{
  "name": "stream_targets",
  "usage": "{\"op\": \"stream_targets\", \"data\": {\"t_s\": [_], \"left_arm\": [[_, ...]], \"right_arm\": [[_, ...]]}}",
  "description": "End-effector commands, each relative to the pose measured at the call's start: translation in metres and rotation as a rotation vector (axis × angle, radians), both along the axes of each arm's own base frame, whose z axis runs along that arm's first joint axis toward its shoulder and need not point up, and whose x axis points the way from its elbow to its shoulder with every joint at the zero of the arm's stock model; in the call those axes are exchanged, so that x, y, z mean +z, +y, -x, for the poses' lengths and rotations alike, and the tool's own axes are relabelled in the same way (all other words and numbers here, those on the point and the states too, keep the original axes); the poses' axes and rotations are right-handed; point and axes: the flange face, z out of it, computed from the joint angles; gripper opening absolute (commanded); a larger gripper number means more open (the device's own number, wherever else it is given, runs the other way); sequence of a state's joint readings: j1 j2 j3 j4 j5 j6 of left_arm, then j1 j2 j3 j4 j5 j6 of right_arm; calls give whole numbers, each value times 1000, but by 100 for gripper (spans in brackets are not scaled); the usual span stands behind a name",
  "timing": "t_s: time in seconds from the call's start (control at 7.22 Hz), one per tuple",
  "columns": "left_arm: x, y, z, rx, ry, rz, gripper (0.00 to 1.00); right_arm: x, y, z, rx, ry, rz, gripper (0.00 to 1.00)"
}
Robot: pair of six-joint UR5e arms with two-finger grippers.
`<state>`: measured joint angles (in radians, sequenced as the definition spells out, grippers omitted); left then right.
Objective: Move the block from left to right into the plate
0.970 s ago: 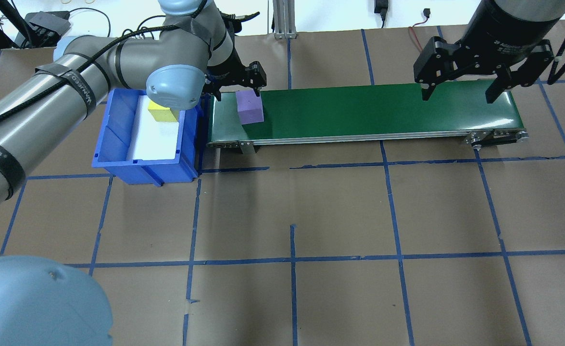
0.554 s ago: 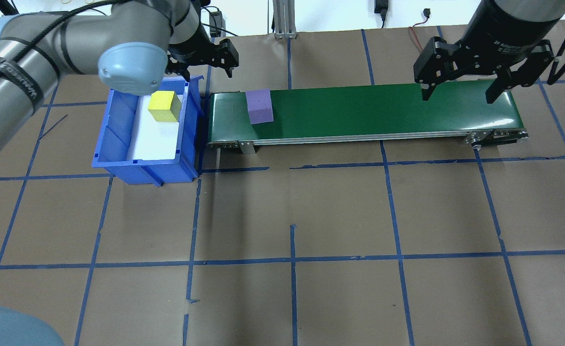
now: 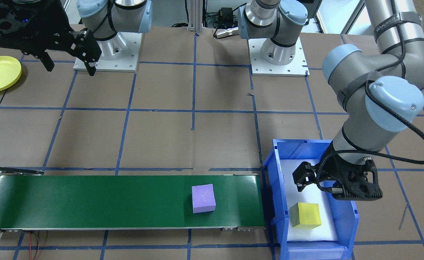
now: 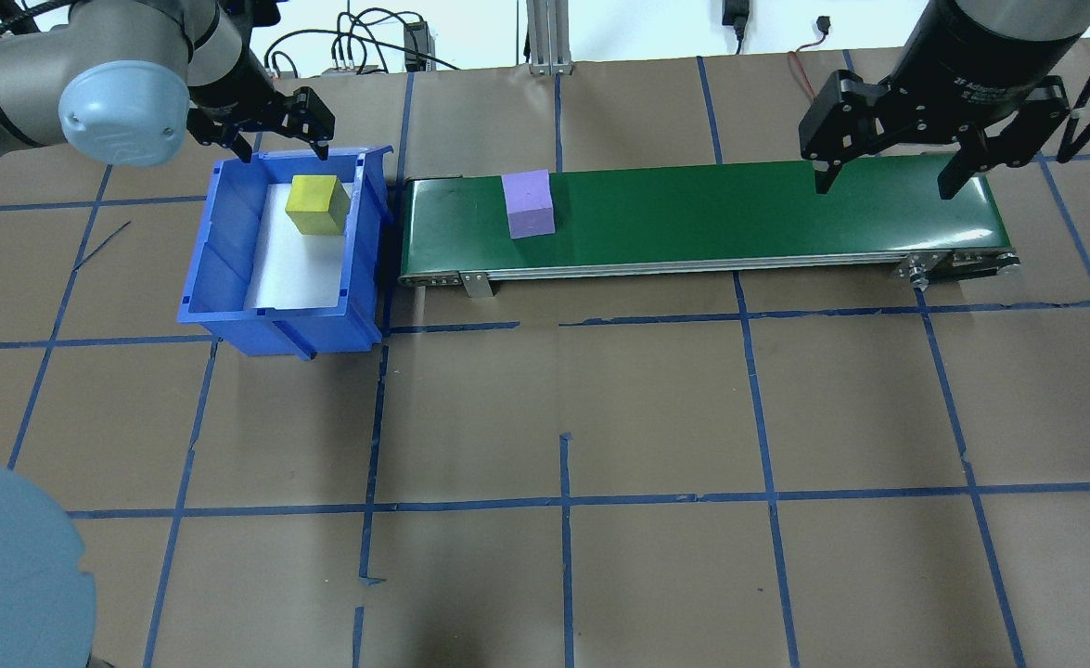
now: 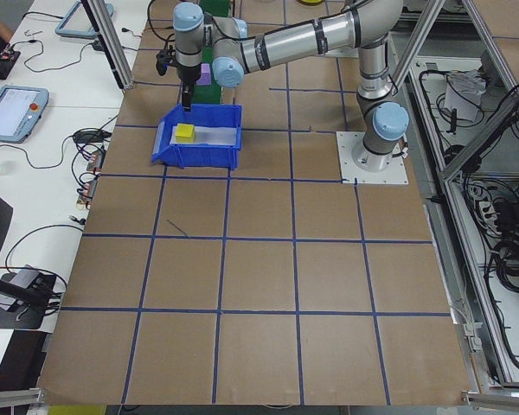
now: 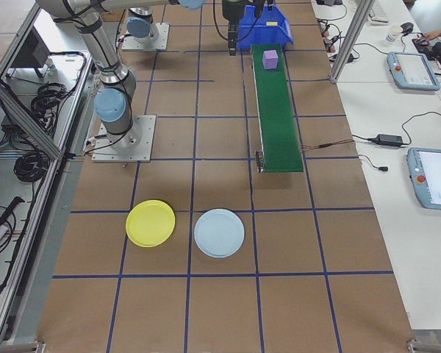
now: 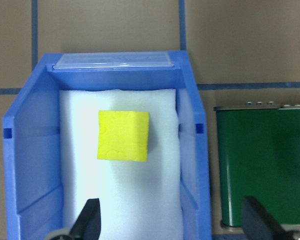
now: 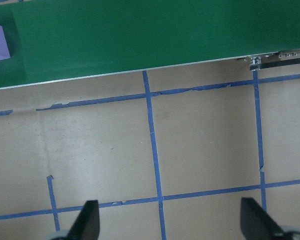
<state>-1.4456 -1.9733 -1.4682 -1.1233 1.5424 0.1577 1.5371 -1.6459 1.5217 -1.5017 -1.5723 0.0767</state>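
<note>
A purple foam block (image 4: 528,204), roughly cubic with no evident long axis, rests flat on the long green conveyor belt (image 4: 739,209) near the belt's left end, its faces turned slightly off the belt's length. Compared with the overhead picture a second earlier, the purple foam block lies farther along the belt toward the right, clear of the end roller.

A yellow foam cube (image 4: 314,204) sits on the white foam pad inside the blue plastic bin (image 4: 220,269), at the bin's far end from the robot, just beside the belt's left end.

The left gripper (image 4: 273,125) has left the belt, where it stood over the purple block a second ago, and now hangs above the middle of the bin, its jaws spread wide and holding nothing; the wrist view shows both fingertips (image 7: 88,220) apart with the yellow cube between and beyond them.

The right gripper (image 4: 886,172) is unchanged, poised over the bare table on the robot's side of the belt, jaws wide apart and empty.

The round pale yellow plastic plate (image 6: 151,223) lies on the table well beyond the belt's right end, beside a round pale blue plate (image 6: 219,232), the two apart.
</note>
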Motion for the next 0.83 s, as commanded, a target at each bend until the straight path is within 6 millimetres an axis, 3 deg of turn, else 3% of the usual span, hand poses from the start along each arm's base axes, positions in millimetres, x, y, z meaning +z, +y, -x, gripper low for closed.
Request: {"op": "stream_targets", "data": {"t_s": [0.0,0.14,0.28,0.42,0.69], "left_arm": [[-51,-21,-19,-9,0,-26,100],[-86,-32,-20,-9,1,-32,100],[-105,-36,-21,-9,4,-44,100],[-121,-34,-20,-5,10,-69,100],[-130,-35,-19,-6,26,-79,100]], "right_arm": [[0,0,0,0,0,0,100],[0,0,-1,0,1,-2,100],[0,0,0,-2,1,-2,100],[0,0,0,-2,1,-2,100],[0,0,0,-2,1,-2,100]]}}
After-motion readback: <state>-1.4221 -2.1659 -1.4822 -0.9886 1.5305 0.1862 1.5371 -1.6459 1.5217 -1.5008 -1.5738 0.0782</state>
